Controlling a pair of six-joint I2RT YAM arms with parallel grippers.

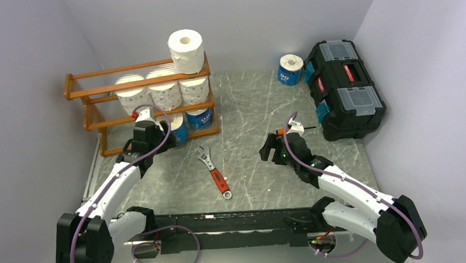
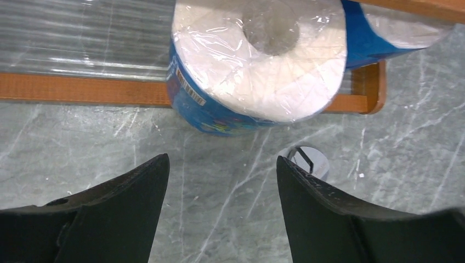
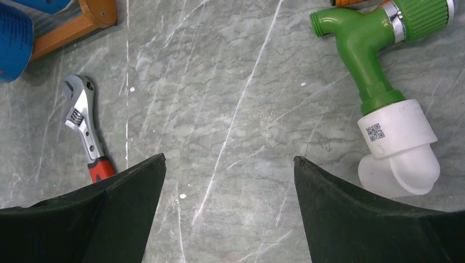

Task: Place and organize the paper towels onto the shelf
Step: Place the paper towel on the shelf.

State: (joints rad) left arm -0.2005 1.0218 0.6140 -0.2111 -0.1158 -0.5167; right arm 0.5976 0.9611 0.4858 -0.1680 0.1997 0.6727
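The orange-brown shelf (image 1: 94,75) stands at the back left. One white roll (image 1: 186,50) sits on its top tier, three printed rolls (image 1: 164,92) on the middle tier, and two blue-wrapped rolls (image 1: 199,117) on the bottom tier. Another blue-wrapped roll (image 1: 290,69) stands on the table next to the toolbox. My left gripper (image 1: 164,141) (image 2: 222,164) is open and empty, just in front of a blue-wrapped roll (image 2: 257,60) at the shelf's bottom rail (image 2: 82,90). My right gripper (image 1: 270,148) (image 3: 229,161) is open and empty over bare table.
A black toolbox (image 1: 343,86) with blue latches stands at the back right. A red-handled wrench (image 1: 213,169) (image 3: 82,118) lies mid-table. A green and white pipe fitting (image 3: 384,93) lies just right of my right gripper.
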